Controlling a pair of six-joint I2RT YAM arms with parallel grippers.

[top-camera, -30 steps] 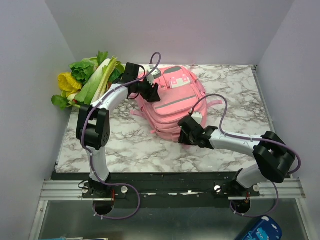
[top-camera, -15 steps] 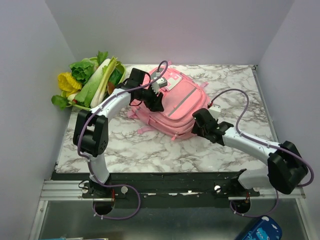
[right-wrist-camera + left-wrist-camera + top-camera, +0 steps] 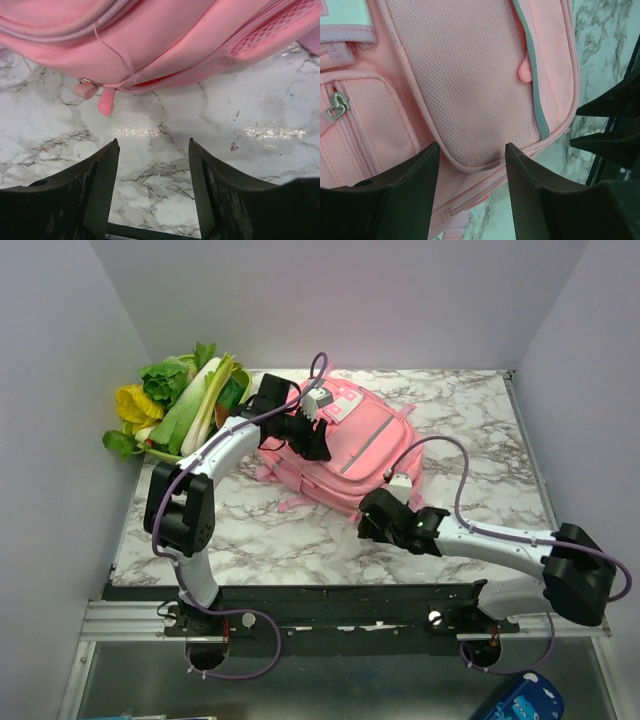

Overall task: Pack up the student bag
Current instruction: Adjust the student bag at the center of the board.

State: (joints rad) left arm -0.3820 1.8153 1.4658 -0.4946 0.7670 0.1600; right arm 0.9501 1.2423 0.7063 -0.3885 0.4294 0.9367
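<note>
Right fingers (image 3: 95, 195) retreated, wrist shows zipper pull (image 3: 106, 102)

The left arm (image 3: 222, 443) and right arm (image 3: 495, 537) have white links, black joints and looping purple cables (image 3: 467, 472). The left end effector (image 3: 470, 150) and right end effector (image 3: 152, 145) are matte black.

Setting: robot lab test cell, not a home or shop. Evidence: marble-patterned table (image 3: 480, 410) boxed in by plain white walls (image 3: 330, 300) on the left, far and right sides. Metal rail (image 3: 340, 615) along the near edge carries left arm (image 3: 215, 455) and right arm (image 3: 500, 540). Staged items: student bag (image 3: 360, 430), leafy vegetables (image 3: 180, 400) far left.
</note>
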